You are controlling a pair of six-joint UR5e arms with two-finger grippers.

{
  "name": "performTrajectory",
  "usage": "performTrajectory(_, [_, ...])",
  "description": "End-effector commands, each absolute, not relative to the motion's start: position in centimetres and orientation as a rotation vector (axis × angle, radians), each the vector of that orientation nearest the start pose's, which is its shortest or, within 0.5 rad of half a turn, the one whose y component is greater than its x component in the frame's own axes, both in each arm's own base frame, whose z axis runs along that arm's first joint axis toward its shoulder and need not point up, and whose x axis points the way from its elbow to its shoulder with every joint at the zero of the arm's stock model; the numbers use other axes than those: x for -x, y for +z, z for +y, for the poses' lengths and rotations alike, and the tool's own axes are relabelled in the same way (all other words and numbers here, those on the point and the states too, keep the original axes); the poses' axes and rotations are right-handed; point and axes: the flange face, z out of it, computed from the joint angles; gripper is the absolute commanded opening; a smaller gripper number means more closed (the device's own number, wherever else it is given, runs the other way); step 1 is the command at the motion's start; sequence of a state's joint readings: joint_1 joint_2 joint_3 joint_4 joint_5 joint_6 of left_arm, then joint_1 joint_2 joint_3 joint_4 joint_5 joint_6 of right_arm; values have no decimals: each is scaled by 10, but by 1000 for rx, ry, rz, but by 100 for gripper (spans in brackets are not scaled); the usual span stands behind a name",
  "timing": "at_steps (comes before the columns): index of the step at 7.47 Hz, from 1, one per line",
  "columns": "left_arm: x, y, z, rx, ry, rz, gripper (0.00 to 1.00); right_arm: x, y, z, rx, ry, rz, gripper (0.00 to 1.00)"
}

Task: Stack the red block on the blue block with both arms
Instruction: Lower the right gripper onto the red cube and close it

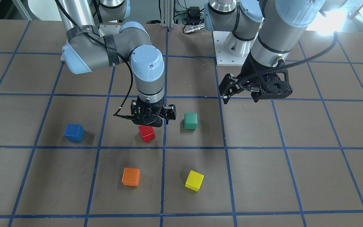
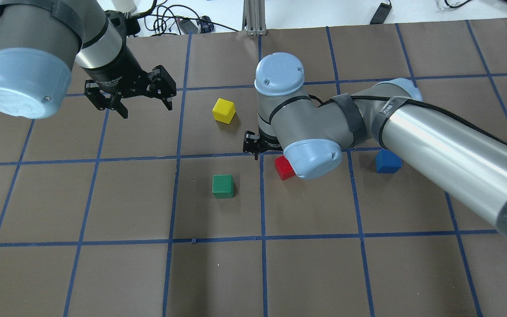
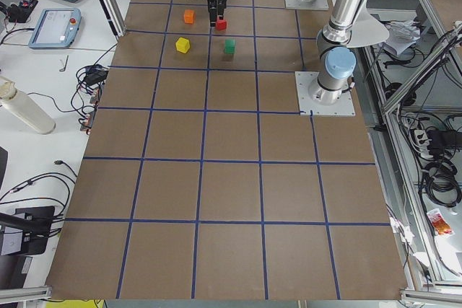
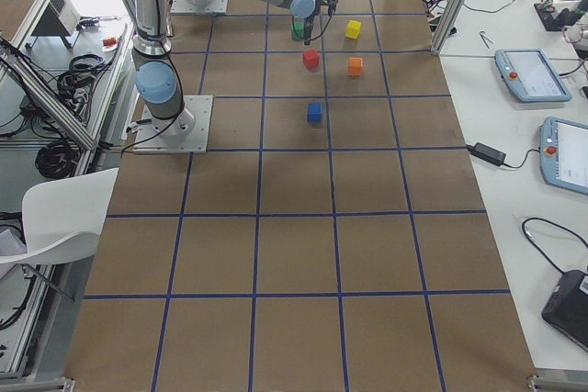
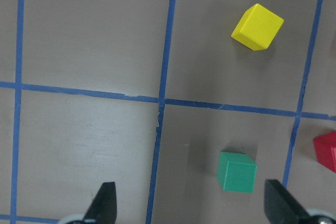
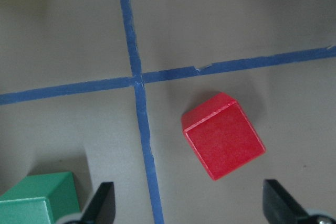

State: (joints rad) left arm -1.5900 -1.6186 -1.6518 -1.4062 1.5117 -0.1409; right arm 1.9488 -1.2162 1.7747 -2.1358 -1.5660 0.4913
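Seeing right tool (image 1: pixel 150 121) spread above red block (image 1: pixel 146 133) on table (image 1: pixel 295 176), blue block (image 1: pixel 74 132) well apart. Left tool (image 2: pixel 145 108) spread too, w/ white lettering I can't read, too blurry.

The red block (image 1: pixel 146 133), a matte cube, sits askew to the grid, just under the right gripper (image 1: pixel 148 122), whose jaws are spread. The blue block (image 1: pixel 74 132) rests well apart from it.
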Motion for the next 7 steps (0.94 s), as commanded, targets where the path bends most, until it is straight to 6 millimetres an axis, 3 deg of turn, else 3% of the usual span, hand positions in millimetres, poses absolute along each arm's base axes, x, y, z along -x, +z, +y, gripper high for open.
performTrajectory(1, [149, 429, -501, 188, -22, 3196, 100, -340, 237, -497, 9, -3, 3155, 100])
performTrajectory(3, [150, 426, -498, 191, -12, 3195, 100, -330, 231, -500, 327, 17, 3143, 100])
performTrajectory(5, [150, 427, -497, 191, -17, 3197, 100, -319, 226, -505, 398, 37, 3131, 100])
performTrajectory(7, [150, 426, -498, 191, -11, 3200, 100, -317, 211, -497, 404, 80, 3135, 100])
